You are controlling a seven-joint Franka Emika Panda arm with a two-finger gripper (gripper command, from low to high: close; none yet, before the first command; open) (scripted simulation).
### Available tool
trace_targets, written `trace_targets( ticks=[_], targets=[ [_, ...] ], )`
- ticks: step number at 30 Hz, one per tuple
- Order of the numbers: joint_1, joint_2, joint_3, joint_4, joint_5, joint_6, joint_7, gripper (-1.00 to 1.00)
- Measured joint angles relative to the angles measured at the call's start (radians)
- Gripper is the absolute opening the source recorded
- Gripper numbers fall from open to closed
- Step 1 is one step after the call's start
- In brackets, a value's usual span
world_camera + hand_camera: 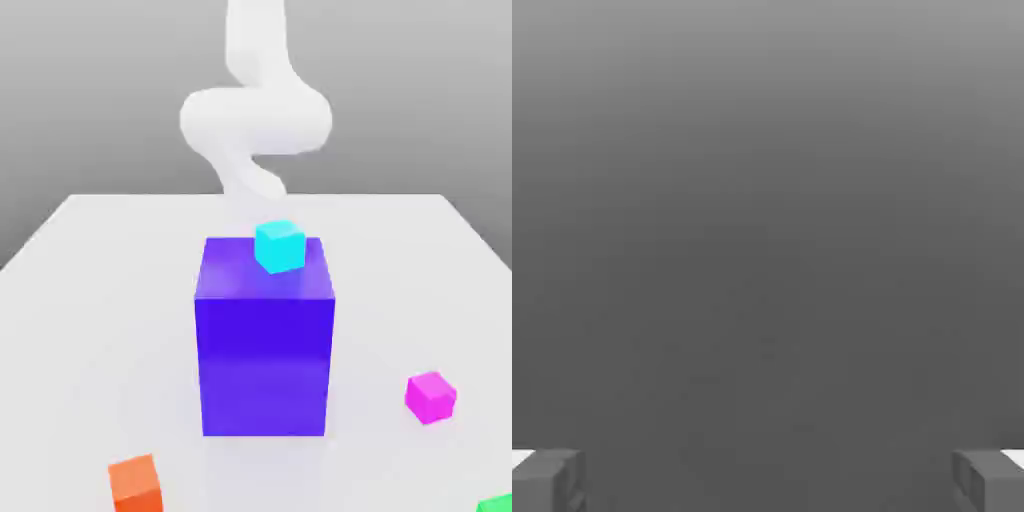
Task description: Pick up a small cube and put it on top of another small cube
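The claw (768, 480) is spread wide with nothing between its fingers (547, 480), looking out at blank grey. The small cube (431, 396) sits on the table (90, 300) near the front edge, toward the exterior view's right, well apart from the blue-violet block (265, 350) carrying the cyan cube (279, 246). Likely risk: the arm (255, 115), behind the block, clips the block or cyan cube when reaching over.
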Motion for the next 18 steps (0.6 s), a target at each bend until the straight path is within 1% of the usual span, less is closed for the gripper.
trace_targets(
  ticks=[9,18],
  targets=[
    [0.218,0.285,-0.019,-0.119,0.000,0.158,-0.396,0.00],
    [0.391,0.564,0.001,-0.235,0.019,0.312,-0.798,0.00]
  ],
)
